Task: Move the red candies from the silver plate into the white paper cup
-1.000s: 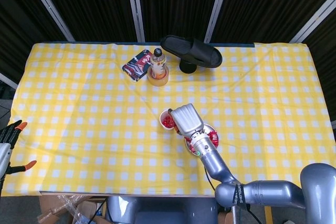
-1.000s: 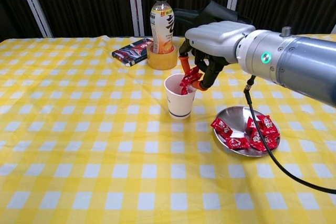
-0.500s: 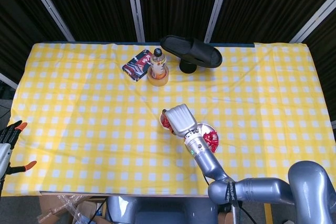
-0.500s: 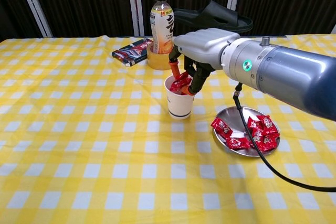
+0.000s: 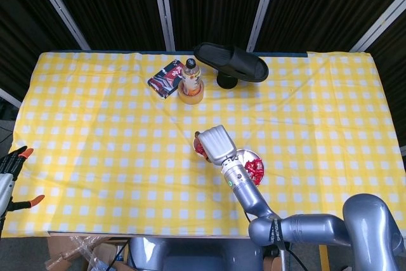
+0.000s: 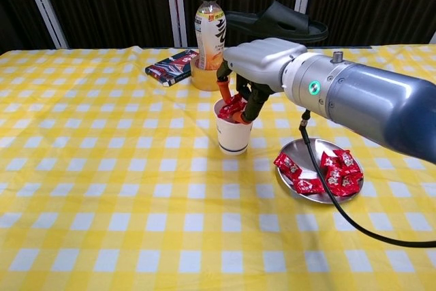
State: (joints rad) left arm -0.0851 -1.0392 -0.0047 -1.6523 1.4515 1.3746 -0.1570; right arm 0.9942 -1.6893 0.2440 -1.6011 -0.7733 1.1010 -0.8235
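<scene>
Right robot hand [image 6: 253,66] over white paper cup [image 6: 231,131], fingers pinching red candy [image 6: 234,108] at cup mouth. Step: drop-off. Next: release, fetch more from silver plate [image 6: 300,149].

Left robot hand [image 5: 11,171] idle at counter edge, fingers spread, empty.

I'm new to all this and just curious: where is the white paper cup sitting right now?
In the chest view, the white paper cup stands mid-table under the right hand, left of the silver plate and in front of the bottle.
</scene>
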